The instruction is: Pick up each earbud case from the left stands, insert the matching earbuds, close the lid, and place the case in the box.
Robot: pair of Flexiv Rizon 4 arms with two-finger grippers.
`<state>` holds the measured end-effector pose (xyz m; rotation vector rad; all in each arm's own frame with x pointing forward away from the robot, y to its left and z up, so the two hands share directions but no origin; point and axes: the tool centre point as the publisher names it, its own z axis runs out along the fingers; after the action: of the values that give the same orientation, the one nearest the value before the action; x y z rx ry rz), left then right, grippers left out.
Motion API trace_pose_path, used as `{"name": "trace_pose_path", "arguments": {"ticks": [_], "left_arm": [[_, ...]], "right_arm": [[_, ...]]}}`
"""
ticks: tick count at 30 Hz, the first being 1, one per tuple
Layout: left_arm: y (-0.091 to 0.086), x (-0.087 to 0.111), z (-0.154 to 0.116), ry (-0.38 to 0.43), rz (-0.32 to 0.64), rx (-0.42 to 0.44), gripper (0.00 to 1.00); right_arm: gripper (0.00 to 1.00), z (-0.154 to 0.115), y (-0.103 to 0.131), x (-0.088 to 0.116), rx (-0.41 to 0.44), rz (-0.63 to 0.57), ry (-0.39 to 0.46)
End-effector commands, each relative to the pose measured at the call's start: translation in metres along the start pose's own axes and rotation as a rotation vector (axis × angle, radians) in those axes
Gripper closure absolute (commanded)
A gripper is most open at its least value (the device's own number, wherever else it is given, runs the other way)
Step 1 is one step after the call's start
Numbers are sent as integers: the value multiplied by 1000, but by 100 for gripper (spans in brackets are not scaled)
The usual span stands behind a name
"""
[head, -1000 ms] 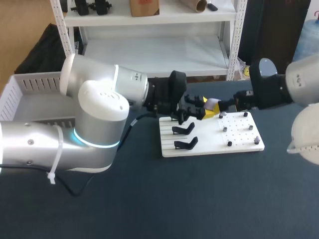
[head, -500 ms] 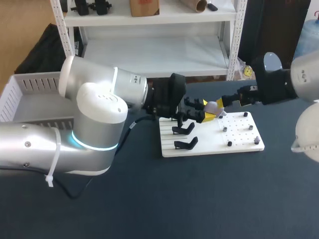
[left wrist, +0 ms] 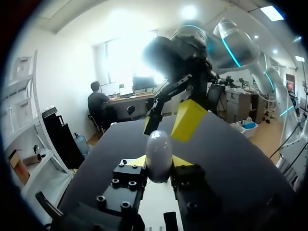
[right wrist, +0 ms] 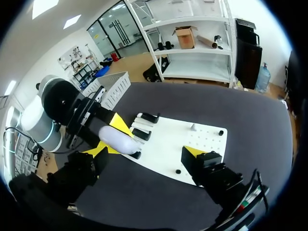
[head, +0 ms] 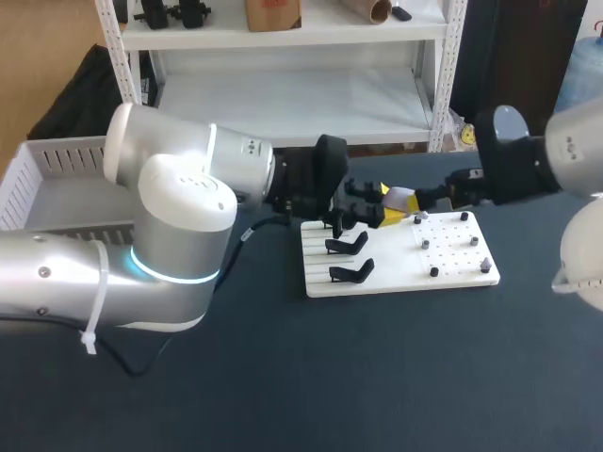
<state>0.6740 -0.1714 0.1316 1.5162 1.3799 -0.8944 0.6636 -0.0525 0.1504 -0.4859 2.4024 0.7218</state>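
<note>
White egg-shaped earbud case (left wrist: 159,153): held clear above the white board (head: 452,268) of black stands (head: 349,245), clamped between the left tool's (left wrist: 160,162) yellow tips. It is probably offered up for the right tool (right wrist: 147,150), whose fingers are spread wide beside it, gripping nothing. White slatted box (head: 57,155), far left of the tabletop: no case visible inside, partly hidden by the left arm.

A smooth, white, egg-shaped earbud case (left wrist: 159,153) is clamped from both sides between the fingers of the left gripper (left wrist: 159,169). Its long axis runs out along the fingers, and it is held in the air over the far edge of a white board (head: 396,273). Black curved stands (head: 347,246) line the board's left half, and small dark pieces (head: 433,271) dot its right half. A white slatted box (head: 57,155) sits at the table's far left.
</note>
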Motion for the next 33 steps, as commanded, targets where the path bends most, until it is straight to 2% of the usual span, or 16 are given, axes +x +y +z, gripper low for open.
{"name": "trace_pose_path", "arguments": {"ticks": [1, 13, 16, 19, 21, 25, 29, 33], "left_arm": [[-6, 0, -2, -12, 7, -14, 100], [-13, 9, 1, -19, -18, -8, 100], [-13, 12, -3, -76, -36, -3, 100], [-16, 10, -8, -139, -40, 4, 100], [-18, 8, -11, -185, -40, 22, 100], [-24, 7, -16, -240, -52, 26, 100], [-27, 9, -22, -297, -107, 11, 100], [-29, 11, -28, -299, -146, -14, 100]], "right_arm": [[0, 2, -1, 0, 4, 2, 2], [0, -6, 0, -9, 22, -26, -24], [0, -11, -6, -4, 96, -51, -16], [0, -18, -16, 4, 98, -42, -46], [0, -22, -21, 10, 129, -61, -51], [0, -28, -34, 25, 189, -56, -8], [0, -31, -42, 37, 285, -74, 78], [0, -37, -50, 46, 333, -62, 116]]}}
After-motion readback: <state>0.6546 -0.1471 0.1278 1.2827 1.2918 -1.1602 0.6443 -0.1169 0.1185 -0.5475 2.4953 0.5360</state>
